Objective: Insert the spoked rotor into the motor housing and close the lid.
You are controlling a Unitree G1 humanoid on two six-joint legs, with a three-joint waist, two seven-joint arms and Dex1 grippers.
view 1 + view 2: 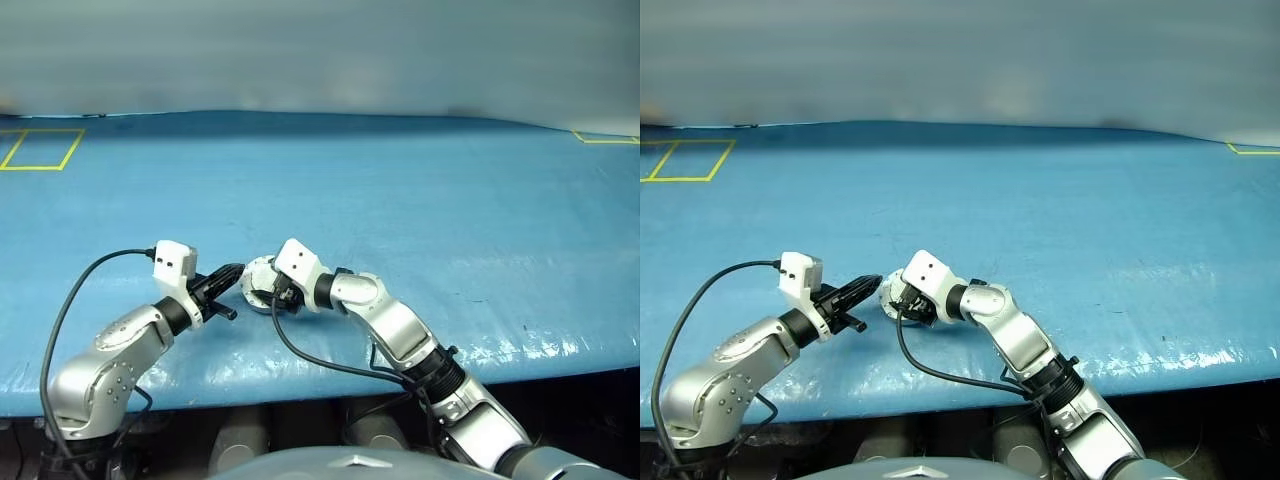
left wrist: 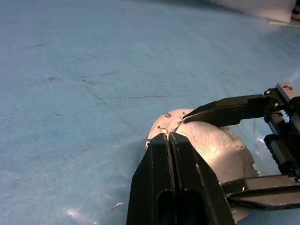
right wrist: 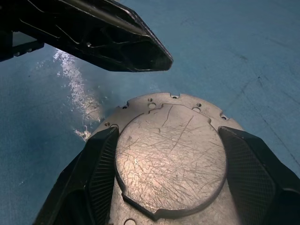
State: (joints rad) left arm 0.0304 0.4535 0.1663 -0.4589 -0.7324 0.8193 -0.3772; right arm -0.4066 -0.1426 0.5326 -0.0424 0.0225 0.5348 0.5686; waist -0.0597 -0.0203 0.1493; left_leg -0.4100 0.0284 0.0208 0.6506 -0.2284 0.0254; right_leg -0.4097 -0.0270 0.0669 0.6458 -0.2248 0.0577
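Note:
The motor housing (image 3: pixel 171 154) shows as a round grey metal body with a scratched silvery face and small holes around its flange, resting on the blue table (image 1: pixel 420 200). My right gripper (image 3: pixel 171 136) is shut on it, with one finger (image 3: pixel 101 164) against each side of the round part. My left gripper (image 2: pixel 168 136) is shut and empty, its tip just beside the housing's rim (image 1: pixel 255 272) on the side away from the right hand. The spoked rotor is hidden. I cannot tell whether the scratched face is the lid.
The table is covered by a blue sheet, and its front edge (image 1: pixel 300 385) runs close below both hands. Yellow tape marks lie at the far left (image 1: pixel 40 150) and far right (image 1: pixel 605 138). Black cables (image 1: pixel 300 350) hang from both wrists.

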